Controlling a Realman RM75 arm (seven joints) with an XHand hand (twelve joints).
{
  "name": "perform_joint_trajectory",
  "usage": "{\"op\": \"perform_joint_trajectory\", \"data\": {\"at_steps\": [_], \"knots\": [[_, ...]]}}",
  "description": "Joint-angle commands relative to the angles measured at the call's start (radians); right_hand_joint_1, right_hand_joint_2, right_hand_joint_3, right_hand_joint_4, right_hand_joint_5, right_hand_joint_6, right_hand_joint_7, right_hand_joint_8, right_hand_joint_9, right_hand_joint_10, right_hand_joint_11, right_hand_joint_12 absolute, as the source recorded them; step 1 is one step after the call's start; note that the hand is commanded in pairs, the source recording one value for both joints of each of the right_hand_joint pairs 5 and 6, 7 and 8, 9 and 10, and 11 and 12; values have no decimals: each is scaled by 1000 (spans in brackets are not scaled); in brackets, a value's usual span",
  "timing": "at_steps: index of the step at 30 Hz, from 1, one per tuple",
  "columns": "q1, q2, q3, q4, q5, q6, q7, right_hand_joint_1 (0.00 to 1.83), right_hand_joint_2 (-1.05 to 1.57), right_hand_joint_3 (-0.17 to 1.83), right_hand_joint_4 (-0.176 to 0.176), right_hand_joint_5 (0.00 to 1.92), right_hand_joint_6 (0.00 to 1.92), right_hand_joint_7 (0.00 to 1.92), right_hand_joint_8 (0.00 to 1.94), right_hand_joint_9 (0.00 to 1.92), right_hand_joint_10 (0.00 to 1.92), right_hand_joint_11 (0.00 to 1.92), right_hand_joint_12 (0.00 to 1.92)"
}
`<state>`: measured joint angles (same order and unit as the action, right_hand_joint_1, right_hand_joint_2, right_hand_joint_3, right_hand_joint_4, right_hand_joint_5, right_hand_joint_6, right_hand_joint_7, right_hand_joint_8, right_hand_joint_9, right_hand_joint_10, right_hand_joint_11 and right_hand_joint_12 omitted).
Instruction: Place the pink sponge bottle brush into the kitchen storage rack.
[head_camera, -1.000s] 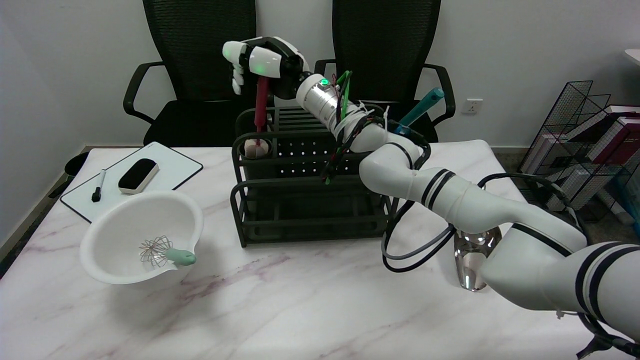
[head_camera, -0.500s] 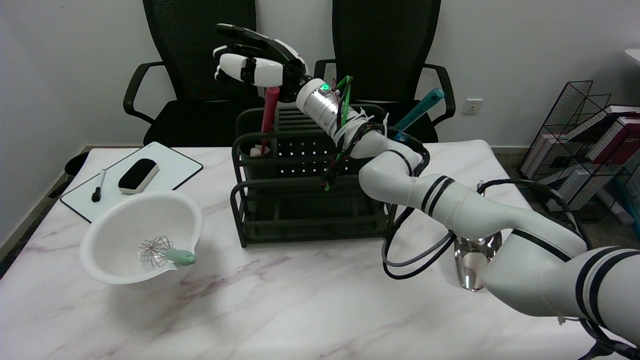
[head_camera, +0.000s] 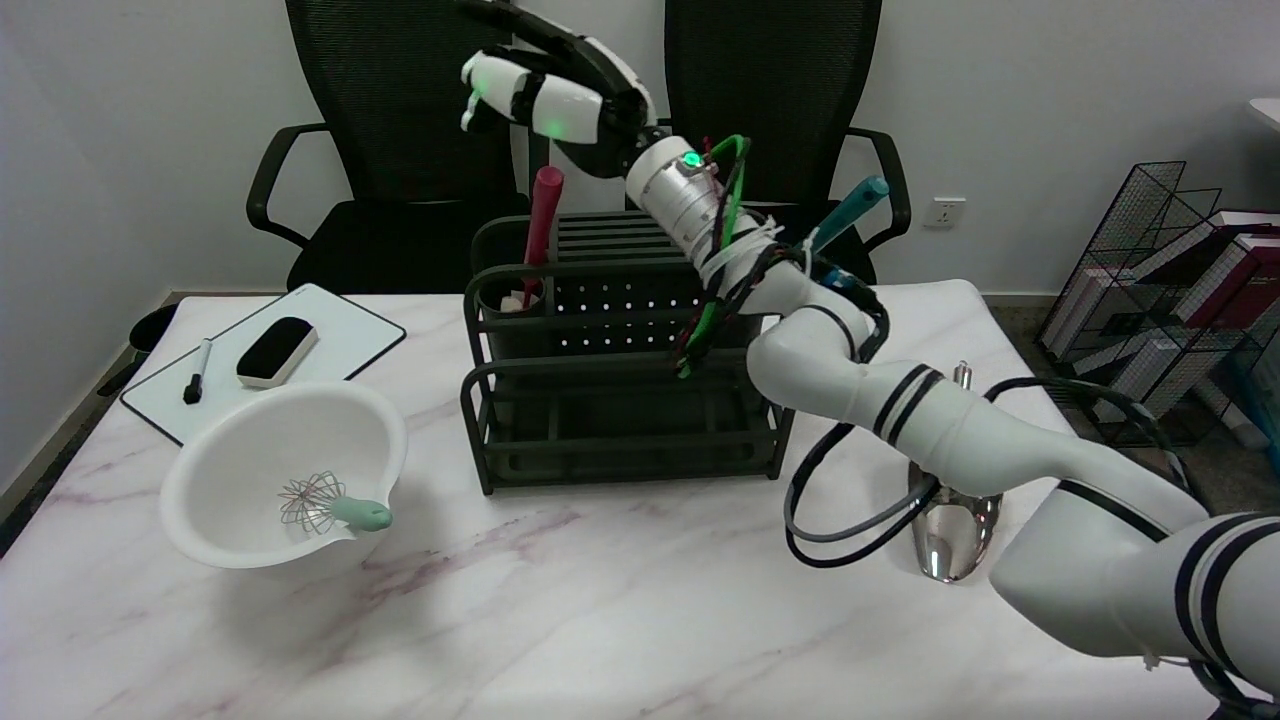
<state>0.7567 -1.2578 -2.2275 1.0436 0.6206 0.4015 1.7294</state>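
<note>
The pink sponge bottle brush (head_camera: 540, 232) is seen standing in the round cup at the left rear corner of the kitchen storage rack (head_camera: 620, 350), sponge end down inside the cup, red handle up and tilted slightly right. The long axis is near vertical. The robot hand (head_camera: 545, 85) is held above and slightly right of the handle tip, apart from it, fingers spread, nothing held. The brush lies below and just left of the hand. The placement is judged done; a clear withdrawal upward and to the right is judged to be all that remains. No brand, label or legible writing is noted on the tabletop (head_camera: 600, 600) items.
</note>
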Motion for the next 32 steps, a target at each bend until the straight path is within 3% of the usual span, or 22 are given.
{"op": "perform_joint_trajectory", "data": {"at_steps": [1, 6, 18, 26, 32], "knots": [[-311, 169, 284, 361, 0, 64, -145, 1187, 812, 772, 0, 573, 573, 1064, 1064, 1123, 1123, 1071, 1071], [-417, 179, 332, 495, 0, 68, -179, 1172, 834, 767, 0, 615, 615, 1076, 1076, 1129, 1129, 1063, 1063], [-804, 158, 298, 621, -44, 322, -181, 1108, 967, 696, 0, 784, 784, 1230, 1230, 1303, 1303, 1113, 1113], [-803, 162, 118, 420, -46, 426, -163, 1086, 955, 729, 0, 858, 858, 1253, 1253, 1315, 1315, 1098, 1098], [-797, 158, 98, 280, -55, 513, -57, 1089, 897, 748, 0, 848, 848, 1245, 1245, 1294, 1294, 1101, 1101]]}}
